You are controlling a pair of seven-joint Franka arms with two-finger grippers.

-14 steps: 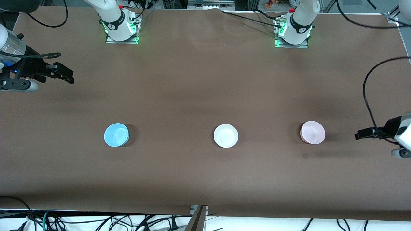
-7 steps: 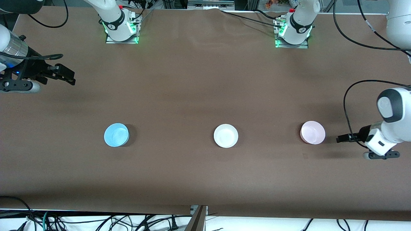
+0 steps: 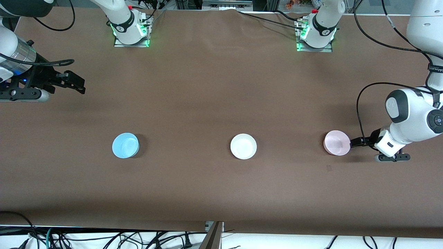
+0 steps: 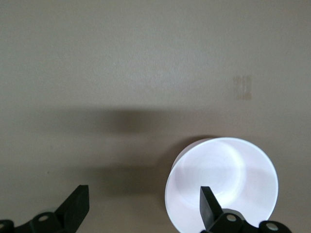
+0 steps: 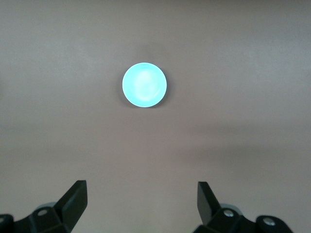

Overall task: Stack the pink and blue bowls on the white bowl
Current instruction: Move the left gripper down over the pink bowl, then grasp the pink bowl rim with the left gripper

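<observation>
Three small bowls stand in a row on the brown table. The blue bowl (image 3: pixel 125 145) is toward the right arm's end, the white bowl (image 3: pixel 243 146) in the middle, and the pink bowl (image 3: pixel 336 143) toward the left arm's end. My left gripper (image 3: pixel 353 142) is open and low at the pink bowl's rim. In the left wrist view the left gripper (image 4: pixel 144 201) has one finger over the pink bowl (image 4: pixel 233 170) and the other over bare table. My right gripper (image 3: pixel 80 85) hangs open over the table's right-arm end. The right gripper (image 5: pixel 141 194) looks at the blue bowl (image 5: pixel 144 85) from a distance.
Both arm bases (image 3: pixel 130 33) (image 3: pixel 315 34) stand along the table's edge farthest from the front camera. Cables (image 3: pixel 360 103) trail from the left arm above the table. A small dark mark (image 3: pixel 328 168) sits on the cloth, nearer the front camera than the pink bowl.
The left arm has swung in from the table's end, and its gripper has come up to the pink bowl's rim. The right gripper has drifted slightly toward the table's middle. The bowls have not moved.
</observation>
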